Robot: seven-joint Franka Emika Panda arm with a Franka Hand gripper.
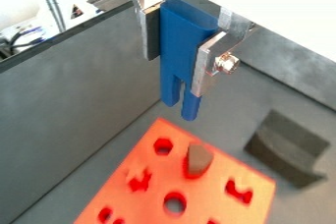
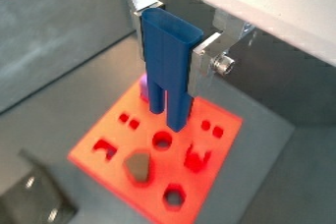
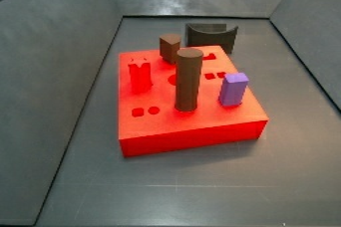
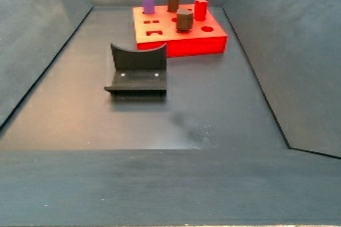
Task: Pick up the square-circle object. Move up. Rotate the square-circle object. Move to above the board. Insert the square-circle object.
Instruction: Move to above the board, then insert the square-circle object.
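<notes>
In both wrist views we looked steeply down past the gripper (image 1: 184, 43) onto the board (image 2: 210, 174). In both side views we saw the board (image 3: 186, 131) and the fixture (image 4: 136, 72), from opposite ends.

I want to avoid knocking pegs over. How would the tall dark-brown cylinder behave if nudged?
The dark-brown cylinder looks rigid. It stands upright in the board, so it would probably resist a light nudge. Loose, its round shape would likely roll. The claw holds the square-circle object above the board.
</notes>
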